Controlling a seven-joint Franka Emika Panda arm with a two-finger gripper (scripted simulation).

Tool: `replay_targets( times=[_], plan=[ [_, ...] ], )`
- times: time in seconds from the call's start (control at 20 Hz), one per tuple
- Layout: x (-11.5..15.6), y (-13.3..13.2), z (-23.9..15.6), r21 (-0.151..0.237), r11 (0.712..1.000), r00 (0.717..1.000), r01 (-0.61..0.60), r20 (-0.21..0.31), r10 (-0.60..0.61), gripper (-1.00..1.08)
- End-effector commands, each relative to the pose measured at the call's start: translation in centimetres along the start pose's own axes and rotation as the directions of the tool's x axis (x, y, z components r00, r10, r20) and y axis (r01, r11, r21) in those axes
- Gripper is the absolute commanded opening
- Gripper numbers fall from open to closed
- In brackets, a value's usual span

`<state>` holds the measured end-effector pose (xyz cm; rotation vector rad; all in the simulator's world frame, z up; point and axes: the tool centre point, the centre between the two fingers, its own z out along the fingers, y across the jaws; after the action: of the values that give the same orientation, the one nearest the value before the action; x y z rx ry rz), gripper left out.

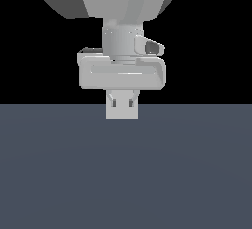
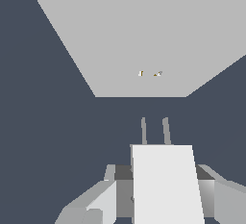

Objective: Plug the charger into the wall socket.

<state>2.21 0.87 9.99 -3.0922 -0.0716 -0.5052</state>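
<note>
Closest in the wrist view, the gripper (image 2: 163,196) is closed on the one charger (image 2: 166,184), a plain white block pinched between the two fingers (image 2: 98,204) on either side. Two thin grey prongs (image 2: 154,130) stick out of the block's far end, side by side, with a gap of bare surface between their tips and the plate beyond. Farther out stands the one wall socket (image 2: 144,40), a flat white square plate with two tiny holes (image 2: 149,73) at its centre, roughly in line with the prongs. In the exterior view the gripper (image 1: 122,106) hangs over the far edge of the dark grey floor (image 1: 126,174), the block (image 1: 122,112) at its tip
</note>
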Motion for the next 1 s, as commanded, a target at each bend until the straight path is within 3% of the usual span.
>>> replay_targets(
  times=[0.0,0.95],
  plan=[
    [0.1,0.0,0.0,0.000,1.000,1.000,0.000,0.000,0.000,-1.00],
    [4.7,0.0,1.6,0.000,1.000,1.000,0.000,0.000,0.000,-1.00]
  ],
)
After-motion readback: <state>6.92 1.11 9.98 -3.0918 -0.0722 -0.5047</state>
